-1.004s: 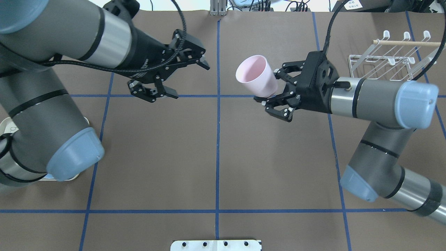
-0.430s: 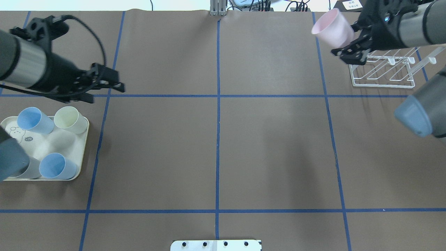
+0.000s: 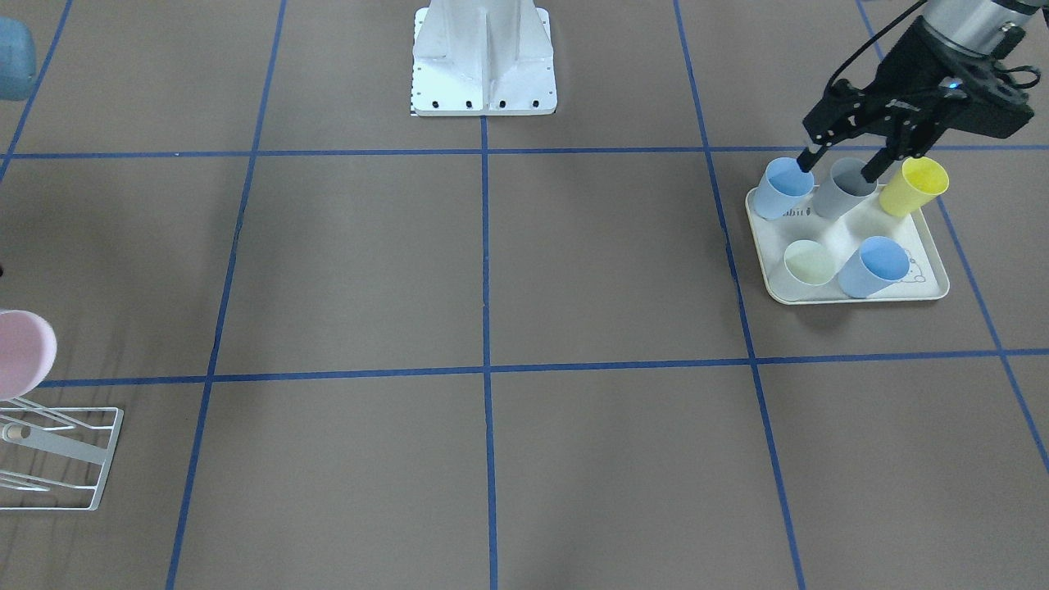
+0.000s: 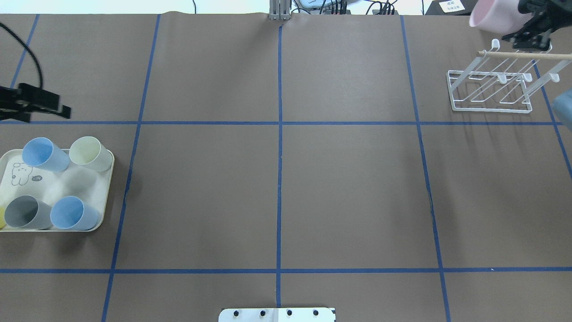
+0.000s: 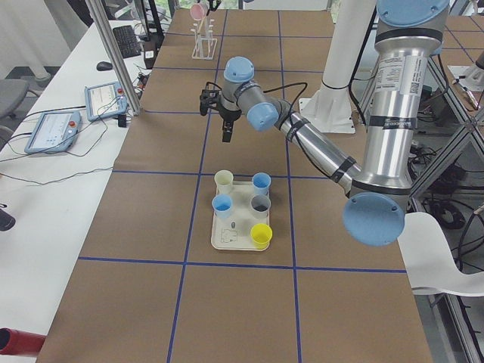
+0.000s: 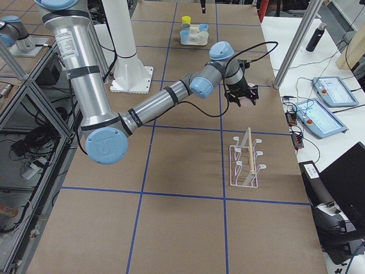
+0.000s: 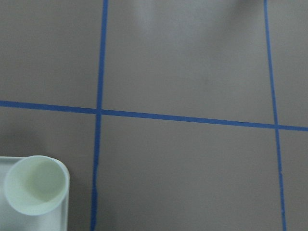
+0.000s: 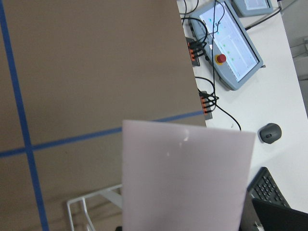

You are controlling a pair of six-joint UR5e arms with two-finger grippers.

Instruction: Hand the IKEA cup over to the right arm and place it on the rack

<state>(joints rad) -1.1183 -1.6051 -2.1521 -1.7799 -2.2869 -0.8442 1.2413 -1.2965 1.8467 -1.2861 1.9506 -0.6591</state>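
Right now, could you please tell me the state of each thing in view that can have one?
pink cup: held aloft, not yet on the rack.
right claw: shut on the pink cup.
left claw: open, empty.
rack: standing, empty.
tray: holds five cups.
blue cup, grey cup, yellow cup, pale green cup, second blue cup: upright, mouth up.

Left gripper pointing down, fingers spread, right gripper aloft, clamping pink cup
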